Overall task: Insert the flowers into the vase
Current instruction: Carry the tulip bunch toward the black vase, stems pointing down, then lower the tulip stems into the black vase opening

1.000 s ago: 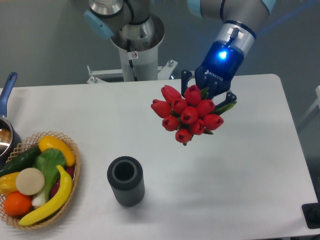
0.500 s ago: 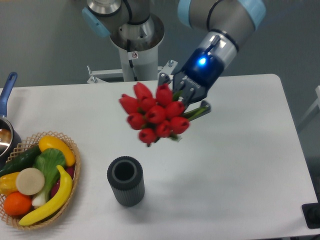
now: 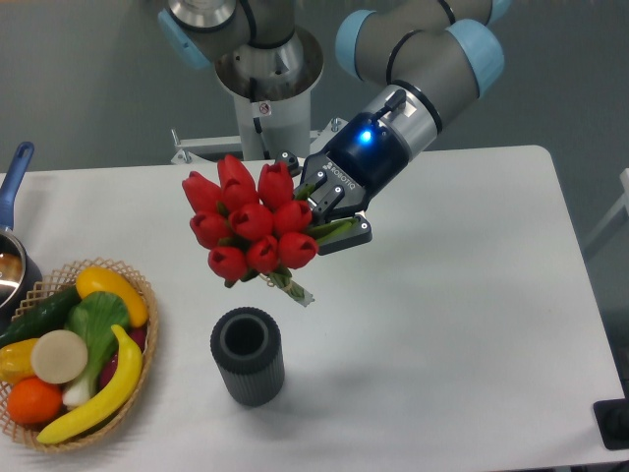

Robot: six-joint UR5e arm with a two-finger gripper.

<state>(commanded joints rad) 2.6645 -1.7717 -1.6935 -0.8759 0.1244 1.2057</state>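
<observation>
Can't really see the gripper's [image 3: 316, 208] fingertips, the flowers [image 3: 249, 222] cover them. Left of the wicker basket [image 3: 140, 346], a pot [image 3: 12, 258] with a blue handle gets chopped by the frame edge, and the basket's bottom-left rim too. The vase's [image 3: 247, 356] inside is just dark.

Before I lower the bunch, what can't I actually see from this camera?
- End effector fingertips: hidden behind the flowers; grip contact not visible.
- Vase interior: mouth is dark, depth and contents unclear.
- Pot: cut off by the left frame edge.
- Black object: cut off at the right frame edge.
</observation>
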